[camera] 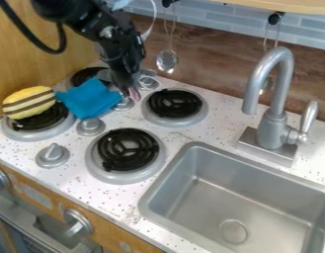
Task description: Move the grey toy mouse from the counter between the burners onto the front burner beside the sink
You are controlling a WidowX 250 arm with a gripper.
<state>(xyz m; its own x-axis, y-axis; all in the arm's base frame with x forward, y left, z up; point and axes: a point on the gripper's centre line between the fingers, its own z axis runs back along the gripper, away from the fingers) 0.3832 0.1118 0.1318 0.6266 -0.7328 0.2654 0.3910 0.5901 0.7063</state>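
The black gripper (130, 89) hangs over the back part of the stove, just right of a blue cloth (90, 98) and near the metal knobs between the burners. A small pinkish thing (135, 94) shows at its lower tip; I cannot tell what it is or whether it is held. The crumpled cloth lies between the left burners, partly against the rear one. On the front left burner (38, 129) rests a yellow oval toy (28, 102) with brown and pale stripes.
Two more black-coiled burners, the back right one (174, 105) and front right one (127, 151), stand beside grey knobs (52, 153). The sink (240, 197) is at right, with a tall faucet (273, 104) behind it. Utensils, including a slotted spoon (167, 61), hang on the back wall.
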